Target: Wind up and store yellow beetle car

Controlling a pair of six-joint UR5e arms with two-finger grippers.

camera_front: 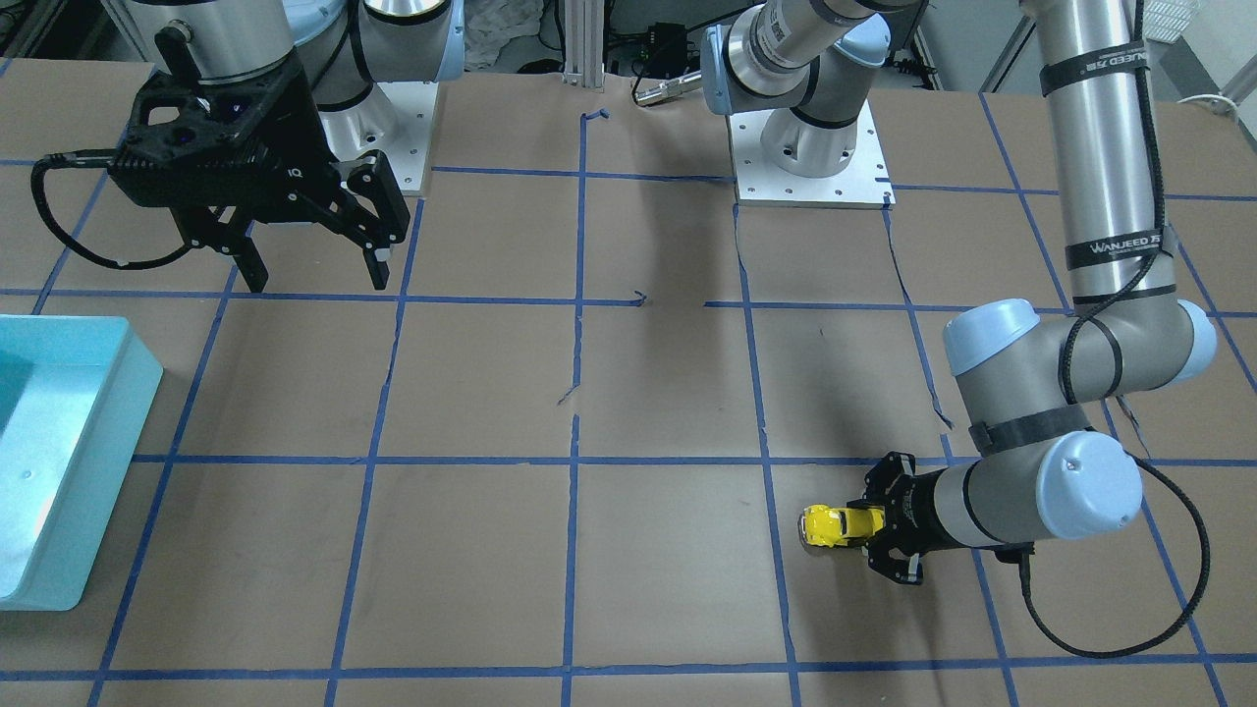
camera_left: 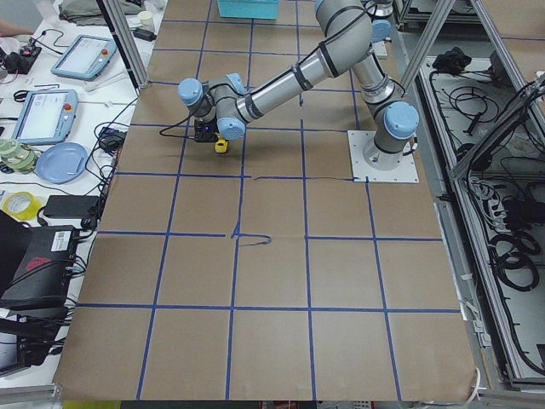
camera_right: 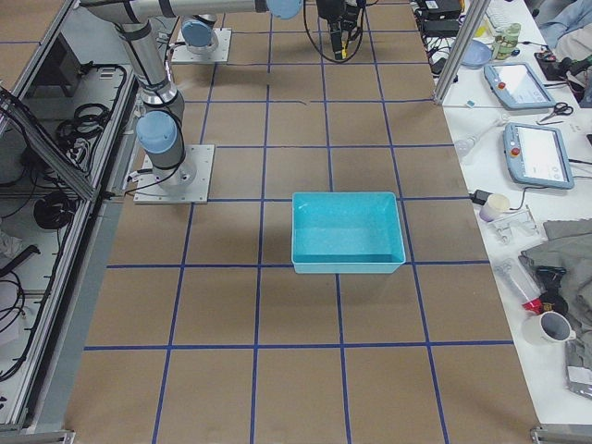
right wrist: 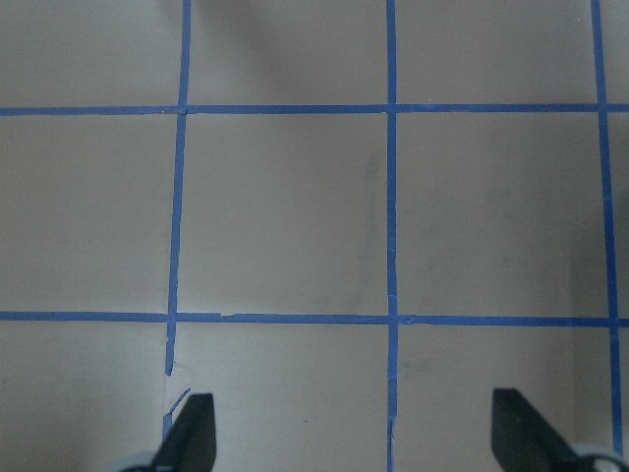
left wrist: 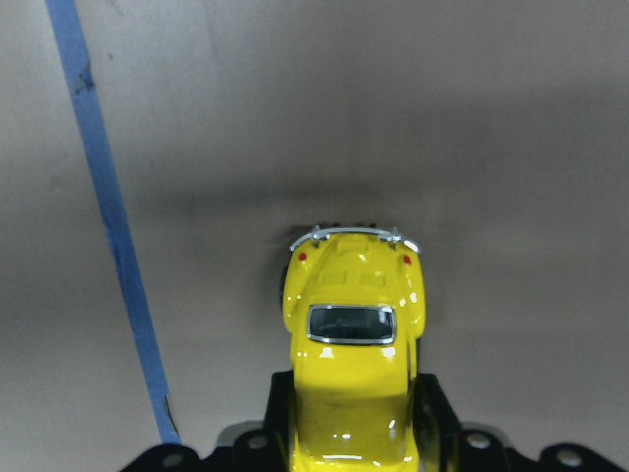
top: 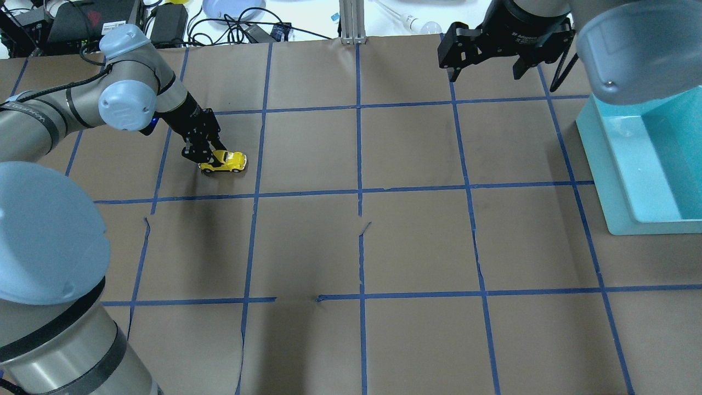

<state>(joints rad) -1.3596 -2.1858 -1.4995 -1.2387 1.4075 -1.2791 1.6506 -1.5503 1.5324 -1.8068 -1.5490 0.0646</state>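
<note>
The yellow beetle car (camera_front: 830,525) is held at one end between the fingers of my left gripper (camera_front: 872,527), low over the brown paper on the robot's left side. I cannot tell whether its wheels touch the paper. It also shows in the overhead view (top: 226,161) and fills the lower middle of the left wrist view (left wrist: 352,324), silvery bumper pointing away. My left gripper (top: 211,155) is shut on it. My right gripper (camera_front: 319,275) hangs open and empty above the table on the other side; its fingertips (right wrist: 192,428) show in the right wrist view.
A teal bin (top: 609,159) stands on the robot's right side, also in the front-facing view (camera_front: 88,462) and the right exterior view (camera_right: 347,264). Blue tape lines (top: 359,192) divide the brown paper into squares. The arm base plates (camera_front: 810,177) are at the robot's side.
</note>
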